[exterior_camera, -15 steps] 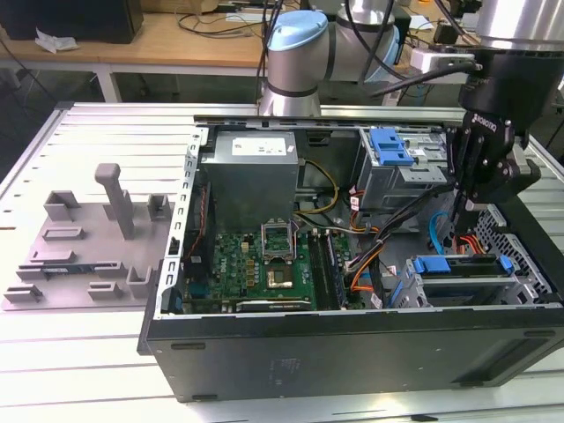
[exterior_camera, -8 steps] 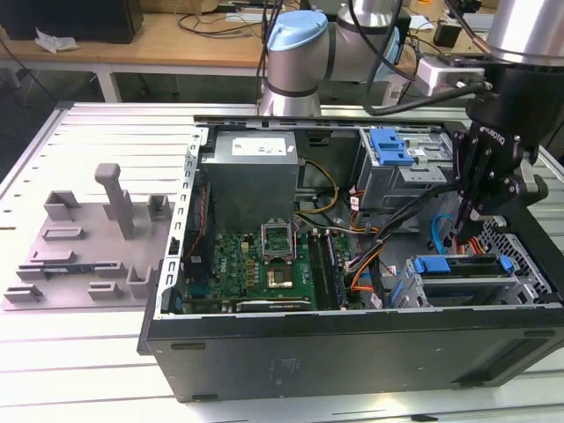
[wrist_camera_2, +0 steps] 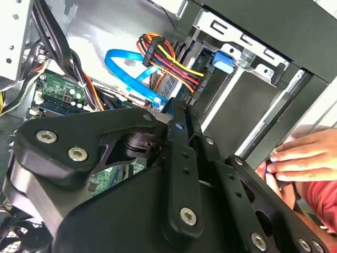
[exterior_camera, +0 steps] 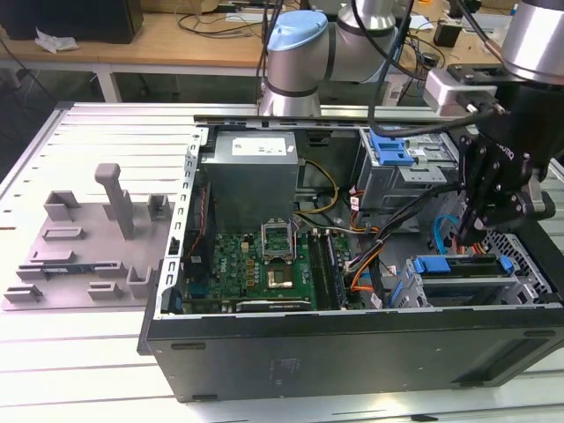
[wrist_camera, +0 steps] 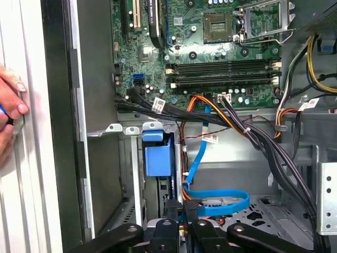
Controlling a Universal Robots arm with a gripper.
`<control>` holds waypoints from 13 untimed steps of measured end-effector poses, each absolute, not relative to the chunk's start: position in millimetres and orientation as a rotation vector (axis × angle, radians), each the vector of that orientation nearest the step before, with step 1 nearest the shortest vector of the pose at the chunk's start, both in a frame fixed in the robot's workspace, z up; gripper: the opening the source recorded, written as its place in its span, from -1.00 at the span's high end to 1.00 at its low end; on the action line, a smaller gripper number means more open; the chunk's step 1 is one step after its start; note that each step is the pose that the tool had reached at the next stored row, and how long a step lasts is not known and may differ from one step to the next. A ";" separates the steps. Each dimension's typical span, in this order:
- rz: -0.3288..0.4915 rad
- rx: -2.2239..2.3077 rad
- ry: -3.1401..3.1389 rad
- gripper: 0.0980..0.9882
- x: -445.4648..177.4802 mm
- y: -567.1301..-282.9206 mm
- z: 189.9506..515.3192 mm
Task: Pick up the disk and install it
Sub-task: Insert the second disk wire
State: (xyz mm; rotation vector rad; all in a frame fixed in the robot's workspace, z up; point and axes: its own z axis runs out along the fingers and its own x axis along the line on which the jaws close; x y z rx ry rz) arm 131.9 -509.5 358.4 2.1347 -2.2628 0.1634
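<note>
The disk [exterior_camera: 458,267] sits in the drive cage at the open computer case's corner on the exterior view's right, its blue carrier along the top. In the first wrist view I see it edge-on, with the carrier's blue tab [wrist_camera: 158,155] under the cage's metal lugs. The same blue tab [wrist_camera_2: 223,60] appears in the second wrist view. My gripper [exterior_camera: 461,236] hangs just over the disk's cable end. Its black fingers are drawn together [wrist_camera: 180,208] [wrist_camera_2: 176,113]. Whether they pinch the carrier's edge is hidden.
A person's hands hold a small thing over the table beside the case, clear of its wall. Blue data cable [wrist_camera: 216,197] and wire bundles crowd the gripper. Motherboard [exterior_camera: 264,260], grey power-supply box [exterior_camera: 251,172], and a grey fixture [exterior_camera: 88,238] lie toward the exterior view's left.
</note>
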 end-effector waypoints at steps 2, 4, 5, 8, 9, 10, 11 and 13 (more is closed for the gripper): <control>0.149 2.149 -2.265 0.85 131.4 -514.0 357.1; 0.137 2.162 -2.266 0.85 130.8 -517.7 356.0; 0.127 2.172 -2.267 0.85 130.6 -520.2 355.4; 0.105 2.190 -2.272 0.85 130.4 -525.4 354.8; 0.099 2.195 -2.273 0.85 130.4 -526.7 354.7; 0.088 2.204 -2.276 0.85 130.3 -529.3 354.5; 0.079 2.211 -2.278 0.85 130.3 -531.1 354.2; 0.077 2.214 -2.276 0.85 130.3 -531.5 354.0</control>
